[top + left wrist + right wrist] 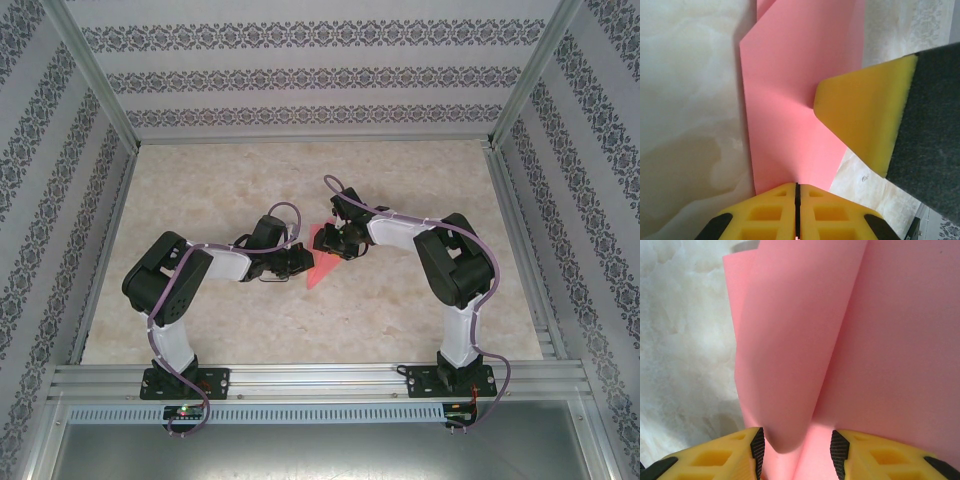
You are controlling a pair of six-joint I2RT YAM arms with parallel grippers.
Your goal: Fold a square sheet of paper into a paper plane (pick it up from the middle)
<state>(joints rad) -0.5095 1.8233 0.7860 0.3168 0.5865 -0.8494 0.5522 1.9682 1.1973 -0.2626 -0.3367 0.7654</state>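
Observation:
The pink-red sheet of paper (pixel 320 264) is folded into a narrow pointed shape and lies on the table between the two arms at mid-table. My left gripper (pixel 297 262) grips its left side; in the left wrist view the yellow jaws (pixel 797 189) are pressed together with the paper (pixel 790 100) coming out of the seam. My right gripper (pixel 338 240) meets the paper from the right. In the right wrist view its jaws (pixel 797 446) stand apart around a loose rounded fold of the paper (pixel 805 340). One right finger (pixel 865 115) rests against the paper.
The marble-patterned tabletop (pixel 300 170) stretches behind and to both sides of the arms. Patterned walls and a metal frame (pixel 95 110) enclose the table on three sides.

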